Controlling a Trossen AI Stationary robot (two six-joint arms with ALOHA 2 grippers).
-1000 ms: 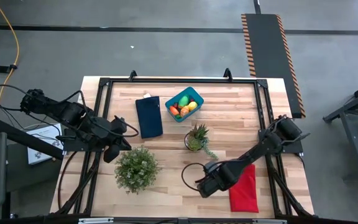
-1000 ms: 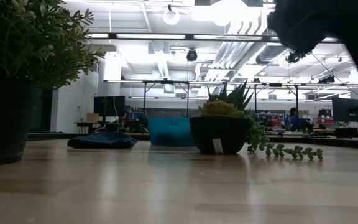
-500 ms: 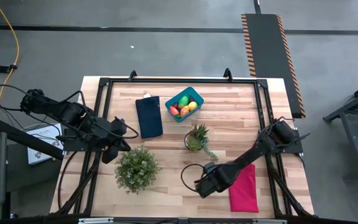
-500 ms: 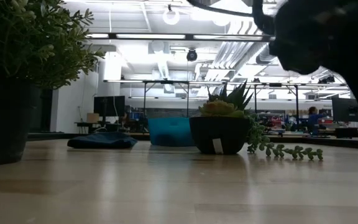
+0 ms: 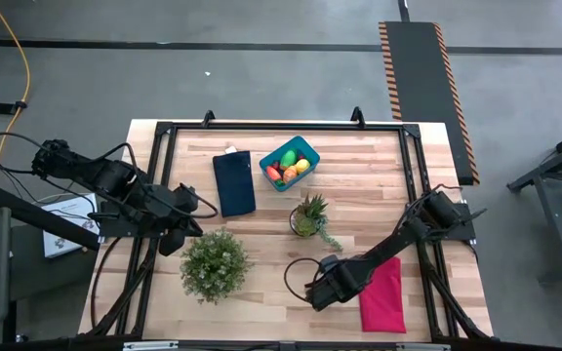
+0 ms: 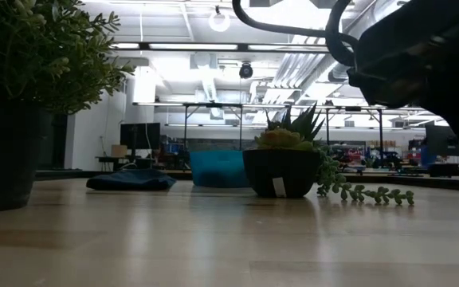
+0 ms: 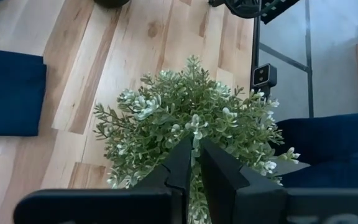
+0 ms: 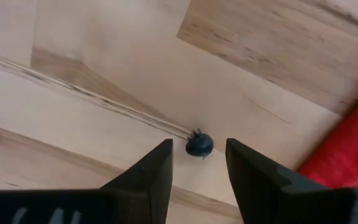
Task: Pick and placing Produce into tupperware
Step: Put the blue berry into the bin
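Note:
The bright blue tub (image 5: 307, 151) stands at the table's far middle and holds several toy produce pieces: a green oval (image 5: 287, 157), a yellow lemon (image 5: 302, 166) and orange pieces (image 5: 287, 175). It shows behind the plant pot in the low view (image 6: 217, 168). My right gripper (image 5: 313, 295) (image 8: 197, 158) is open, low over the table's near middle. Its fingers stand on either side of a small dark round thing (image 8: 199, 145) that lies on the wood, and they do not touch it. My left gripper (image 5: 171, 244) (image 7: 196, 158) is shut and empty at the table's left, just before the bushy plant.
A bushy potted plant (image 5: 213, 263) stands near left. A spiky plant in a small pot (image 5: 308, 216) stands mid-table. A dark blue cloth (image 5: 233, 182) lies left of the tub. A red cloth (image 5: 383, 294) lies right of my right gripper.
My right gripper has crept a little toward the table's left and near edge. In the low view its dark bulk reaches farther into the picture than before. The tub, the produce and my left arm have kept still.

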